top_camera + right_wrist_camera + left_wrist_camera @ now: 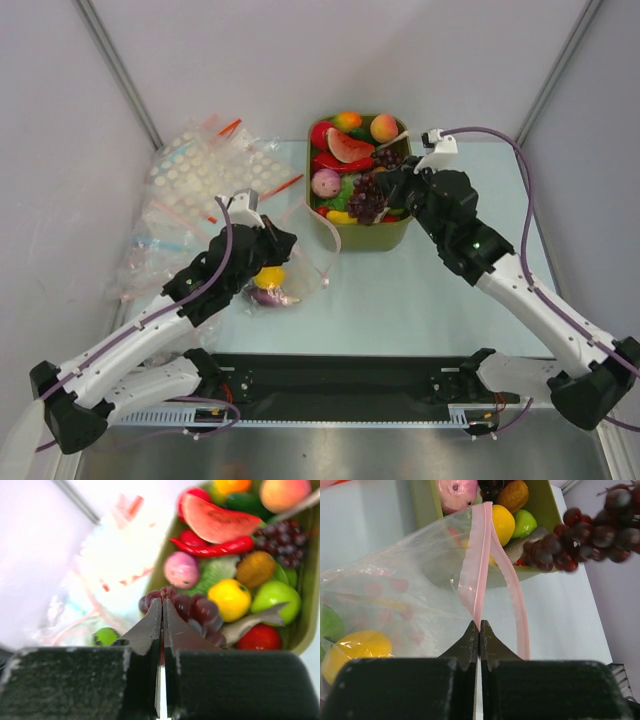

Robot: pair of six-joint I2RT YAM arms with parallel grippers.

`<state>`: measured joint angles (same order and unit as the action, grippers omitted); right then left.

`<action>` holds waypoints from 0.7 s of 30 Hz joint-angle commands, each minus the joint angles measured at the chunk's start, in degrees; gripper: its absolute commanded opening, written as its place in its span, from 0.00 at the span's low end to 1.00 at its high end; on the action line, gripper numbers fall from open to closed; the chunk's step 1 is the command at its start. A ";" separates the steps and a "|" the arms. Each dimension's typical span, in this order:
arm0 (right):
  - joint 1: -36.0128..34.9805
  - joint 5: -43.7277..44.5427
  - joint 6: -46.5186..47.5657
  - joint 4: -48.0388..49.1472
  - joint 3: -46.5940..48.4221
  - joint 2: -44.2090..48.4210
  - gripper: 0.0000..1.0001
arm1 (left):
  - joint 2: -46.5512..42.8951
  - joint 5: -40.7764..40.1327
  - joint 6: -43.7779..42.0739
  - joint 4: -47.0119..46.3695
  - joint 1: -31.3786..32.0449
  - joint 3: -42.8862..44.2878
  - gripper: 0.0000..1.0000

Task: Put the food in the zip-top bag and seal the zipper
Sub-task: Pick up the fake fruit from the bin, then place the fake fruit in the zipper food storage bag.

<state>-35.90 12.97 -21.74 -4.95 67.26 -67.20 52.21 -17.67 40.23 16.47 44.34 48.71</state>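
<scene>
My left gripper (272, 240) is shut on the pale pink zipper (481, 575) of the clear zip-top bag (395, 590) and holds its mouth up and open. A yellow lemon (355, 650), a green piece (329, 622) and a purple eggplant (270, 296) lie in the bag. My right gripper (385, 190) is shut on a bunch of dark grapes (367, 198), held above the front of the olive-green tub (385, 238). The grapes also hang in the left wrist view (590, 537) and sit at the fingertips in the right wrist view (192, 612).
The tub holds more toy food: a watermelon slice (349, 146), a red chili (340, 164), a pink fruit (326, 183), a peach (384, 127). A pile of white-dotted clear bags (195, 180) lies at the back left. A black mat (350, 385) lies by the arm bases.
</scene>
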 commanded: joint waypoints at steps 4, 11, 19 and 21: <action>-4.88 -0.49 3.19 1.00 3.31 6.99 0.00 | -5.52 0.89 -1.99 -1.00 -0.22 0.42 0.01; -9.89 -5.58 3.37 -0.32 5.85 8.93 0.00 | -9.58 0.17 -2.17 -0.30 -0.22 -1.25 0.03; -12.00 -8.14 0.74 -1.03 9.72 9.89 0.00 | -9.49 1.32 -2.35 -0.21 -0.22 -1.34 0.02; -12.09 -9.88 -0.23 -0.76 10.51 9.72 0.00 | -9.32 1.41 -2.43 -0.56 -0.22 -1.60 0.02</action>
<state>-47.55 5.89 -20.16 -8.71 73.36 -59.02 42.92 -17.26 38.94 17.34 44.34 47.24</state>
